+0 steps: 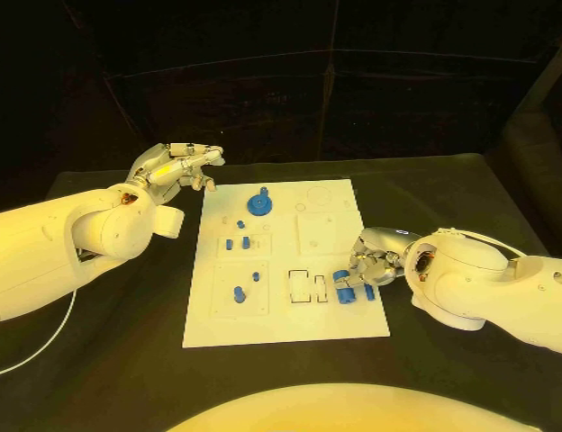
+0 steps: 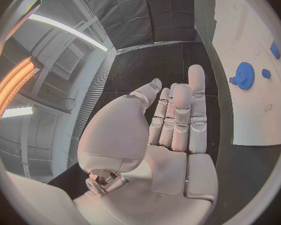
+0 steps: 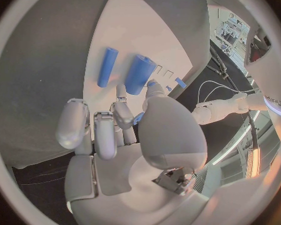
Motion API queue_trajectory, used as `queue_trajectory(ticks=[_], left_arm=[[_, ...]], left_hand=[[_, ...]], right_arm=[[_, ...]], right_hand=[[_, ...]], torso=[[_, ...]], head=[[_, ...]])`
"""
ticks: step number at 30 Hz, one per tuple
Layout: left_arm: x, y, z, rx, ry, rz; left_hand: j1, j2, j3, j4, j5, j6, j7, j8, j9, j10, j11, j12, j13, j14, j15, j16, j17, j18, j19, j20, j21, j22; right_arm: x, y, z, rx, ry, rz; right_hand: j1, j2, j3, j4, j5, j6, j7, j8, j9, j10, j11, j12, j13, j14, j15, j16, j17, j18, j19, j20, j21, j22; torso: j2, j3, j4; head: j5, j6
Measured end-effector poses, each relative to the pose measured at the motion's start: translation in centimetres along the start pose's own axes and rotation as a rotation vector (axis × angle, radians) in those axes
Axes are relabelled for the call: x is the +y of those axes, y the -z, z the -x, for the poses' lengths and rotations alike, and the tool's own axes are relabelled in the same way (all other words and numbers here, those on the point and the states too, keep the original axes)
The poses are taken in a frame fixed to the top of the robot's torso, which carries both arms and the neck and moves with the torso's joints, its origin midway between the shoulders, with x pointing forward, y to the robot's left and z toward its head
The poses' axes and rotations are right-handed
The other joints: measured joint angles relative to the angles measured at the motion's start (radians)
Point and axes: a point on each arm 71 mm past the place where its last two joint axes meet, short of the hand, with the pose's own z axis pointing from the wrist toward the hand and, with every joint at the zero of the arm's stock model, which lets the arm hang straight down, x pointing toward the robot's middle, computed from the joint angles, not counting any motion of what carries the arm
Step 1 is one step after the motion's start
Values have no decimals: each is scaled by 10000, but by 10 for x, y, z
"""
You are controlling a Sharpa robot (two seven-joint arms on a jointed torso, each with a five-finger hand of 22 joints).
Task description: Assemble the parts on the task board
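Observation:
The white task board (image 1: pixel 294 319) lies in the middle of the table. A blue gear (image 1: pixel 263 203) stands near its far edge, also seen as the blue gear (image 2: pixel 243 76). Small blue parts (image 1: pixel 240 243) sit in the board's left column. My right hand (image 1: pixel 372 261) is at the board's right edge, beside two blue cylinders (image 1: pixel 346 288). The wrist view shows the thicker cylinder (image 3: pixel 139 74) and a thinner one (image 3: pixel 107 66) just past the fingertips. A sliver of the blue gear shows between thumb and finger. My left hand (image 1: pixel 177 166) is raised beyond the board's far left corner and holds nothing.
Two open rectangular slots (image 1: pixel 307 286) lie just left of the cylinders. Another blue part (image 1: pixel 239 294) sits in the near left recess. Black table (image 1: pixel 463 193) surrounds the board on all sides.

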Motion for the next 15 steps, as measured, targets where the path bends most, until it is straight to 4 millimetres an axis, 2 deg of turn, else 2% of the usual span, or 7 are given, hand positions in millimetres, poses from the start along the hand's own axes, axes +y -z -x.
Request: queue_trajectory(ticks=[5,10,15], left_arm=[[0,0,0,-3,-1,6],[0,0,1,-6,-3,13],[0,1,1,-9,-4,20]], left_hand=[[0,0,0,0,0,0,0,0,0,0,0,0,0,0,0,0,0,0,0,0,0,0],[0,0,0,0,0,0,0,0,0,0,0,0,0,0,0,0,0,0,0,0,0,1],[0,0,0,0,0,0,0,0,0,0,0,0,0,0,0,0,0,0,0,0,0,1]], right_arm=[[2,-2,-7,184,152,-4],[7,-5,-9,201,286,103],[10,-7,-10,133,438,180]], right_hand=[[0,0,0,0,0,1,1,9,24,0,0,0,0,0,0,0,-1,0,0,0,0,11],[1,0,0,0,0,-52,-8,160,98,0,0,0,35,0,0,0,-1,0,0,0,0,10],[284,283,82,-68,236,-139,5,347,191,0,0,0,156,0,1,0,-2,0,0,0,0,80]], torso=[[3,-3,4],[3,-7,6],[2,-9,7]], head=[[0,-21],[32,-41],[43,-58]])
